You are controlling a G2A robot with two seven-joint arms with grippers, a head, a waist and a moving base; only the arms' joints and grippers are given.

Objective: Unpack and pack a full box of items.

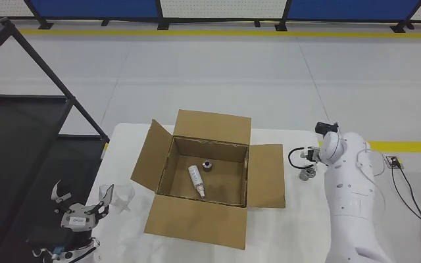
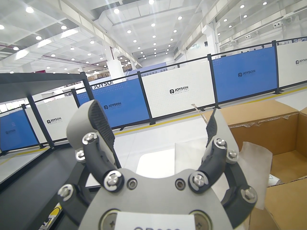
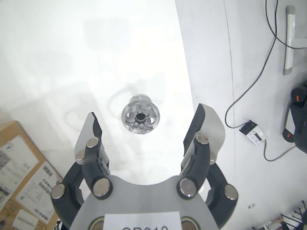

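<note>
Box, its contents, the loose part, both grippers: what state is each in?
Box: open, flaps spread outward.
Bottle: lying on its side inside box.
Small part: on box floor.
Metal hub: on table, ungripped.
Left gripper: open, empty.
Right gripper: open, empty, over hub.

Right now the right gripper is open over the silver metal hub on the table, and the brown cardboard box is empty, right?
Not empty: in the top view the brown cardboard box holds a white bottle and a small round metal part. The right gripper is open over the silver metal hub.
</note>
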